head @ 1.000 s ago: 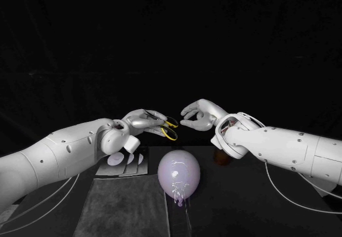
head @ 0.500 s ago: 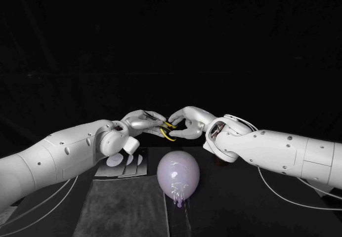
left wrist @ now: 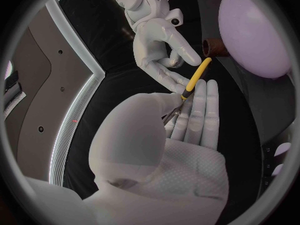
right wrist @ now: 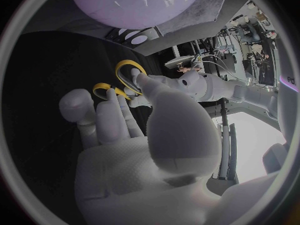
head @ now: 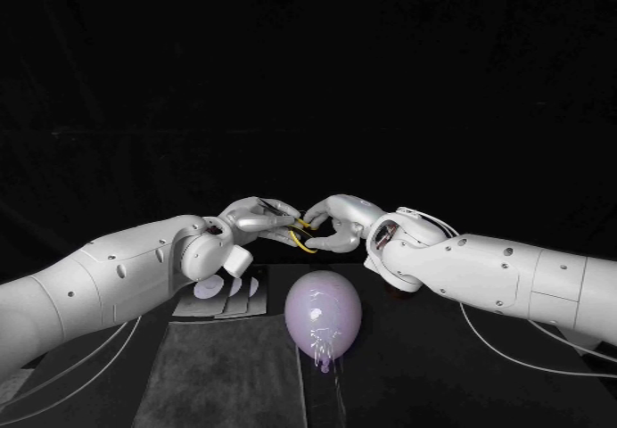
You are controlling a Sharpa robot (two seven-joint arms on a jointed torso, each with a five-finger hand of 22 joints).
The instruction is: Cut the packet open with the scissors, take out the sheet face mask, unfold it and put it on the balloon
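Left robot hand (head: pixel 255 219) clamped on yellow-handled scissors (left wrist: pixel 198 75), right robot hand (head: pixel 342 222) touching them, its grip unclear

Raised and brought together at centre, with the left hand (head: pixel 255 219) pinching the scissors (head: pixel 303 234) between thumb and fingers and the right hand (head: pixel 340 223) curled opposite, fingertips (right wrist: pixel 110 93) touching the yellow loops (grip unclear).

Dim light against black surroundings, with soft glare on the balloon (head: pixel 322 308).
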